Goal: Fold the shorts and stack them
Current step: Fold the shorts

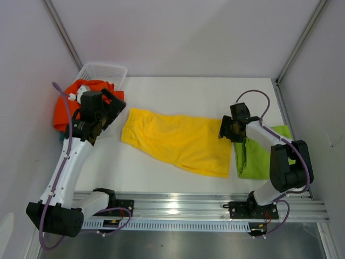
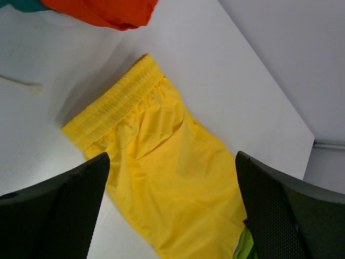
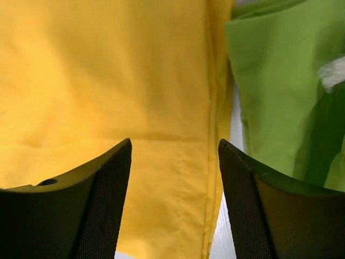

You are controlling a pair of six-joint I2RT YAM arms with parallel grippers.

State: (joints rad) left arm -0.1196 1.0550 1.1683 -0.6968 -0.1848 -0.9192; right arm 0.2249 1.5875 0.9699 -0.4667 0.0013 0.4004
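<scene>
From above, the yellow shorts lie spread flat and slightly askew across the middle of the white table, thin smooth fabric with shallow creases. The lime green shorts sit folded into a compact block just beside their right edge, partly under the right arm. At far left the orange shorts are heaped loosely against a white plastic mesh basket. Pale panel walls enclose the table and an aluminium rail runs along the near edge. The left gripper hangs by the yellow shorts' left end, and the right gripper at their right end.

The left wrist view shows the gathered, ribbed elastic waistband, with orange cloth and a sliver of teal shorts at the top. The black textured fingers are spread wide, holding nothing.

The right wrist view shows a stitched hem seam beside the green fabric. The fingers are parted and empty; whether they touch the cloth is unclear.
</scene>
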